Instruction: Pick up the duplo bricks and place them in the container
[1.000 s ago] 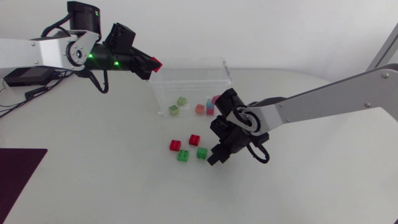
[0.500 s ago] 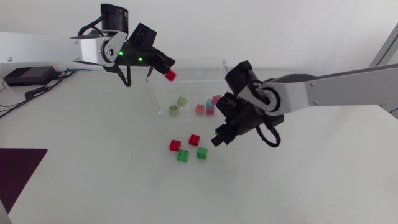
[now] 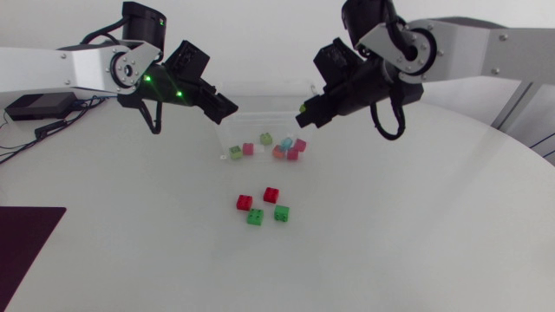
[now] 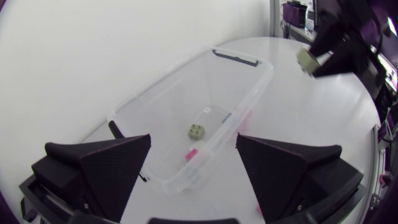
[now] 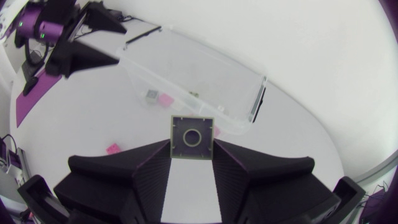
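bricks lie nearest on the white table [image 3: 130, 251], four in a tight cluster: two red bricks [image 3: 244, 202] and two green bricks [image 3: 255, 217], a little in front of the clear container [image 3: 260, 111]. inside the container, along its near wall, sit more small sorted bricks [image 3: 266, 138] in green, pink and blue.

beyond and above them hang the two arms. the left arm [image 3: 52, 69] comes in level from the left side, its wrist bent down towards the container's left end. the left gripper [image 3: 224, 104] has its wedge fingers spread wide with nothing between them; its wrist view looks at a slant down into the container between the fingers.

the right arm [image 3: 486, 48] comes in high from the right, its wrist turned down and leftwards, so the right gripper [image 3: 307, 116] is raised near the container's right end. its fingers are pressed from both sides on a pale green held brick [image 5: 192, 137], hollow underside facing the wrist camera, with the container just ahead.
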`<action>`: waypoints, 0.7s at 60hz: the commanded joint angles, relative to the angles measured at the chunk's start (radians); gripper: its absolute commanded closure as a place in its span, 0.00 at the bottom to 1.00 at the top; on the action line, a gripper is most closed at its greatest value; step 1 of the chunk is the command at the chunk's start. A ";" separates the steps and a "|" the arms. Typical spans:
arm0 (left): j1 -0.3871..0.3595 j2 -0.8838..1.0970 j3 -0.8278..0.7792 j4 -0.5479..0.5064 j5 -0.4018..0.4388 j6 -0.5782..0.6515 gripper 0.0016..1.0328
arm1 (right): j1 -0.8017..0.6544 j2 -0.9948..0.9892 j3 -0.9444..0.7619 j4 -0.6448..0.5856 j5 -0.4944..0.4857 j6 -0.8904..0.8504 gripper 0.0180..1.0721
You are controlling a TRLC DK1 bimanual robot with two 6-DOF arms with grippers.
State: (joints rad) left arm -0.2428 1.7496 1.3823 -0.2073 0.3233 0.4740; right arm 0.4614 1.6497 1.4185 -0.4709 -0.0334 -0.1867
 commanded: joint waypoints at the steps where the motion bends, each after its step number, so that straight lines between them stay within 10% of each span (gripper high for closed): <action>1: -0.035 -0.085 -0.115 -0.032 0.002 0.084 0.05 | -0.010 0.041 0.074 -0.006 -0.011 -0.011 0.71; 42: -0.095 0.016 -0.416 0.011 0.020 0.341 0.05 | -0.026 0.518 0.589 0.018 -0.028 -0.019 0.63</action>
State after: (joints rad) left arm -0.3370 1.7195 1.0042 -0.2005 0.3355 0.7506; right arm 0.4400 2.1025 1.9286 -0.4286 -0.0662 -0.1871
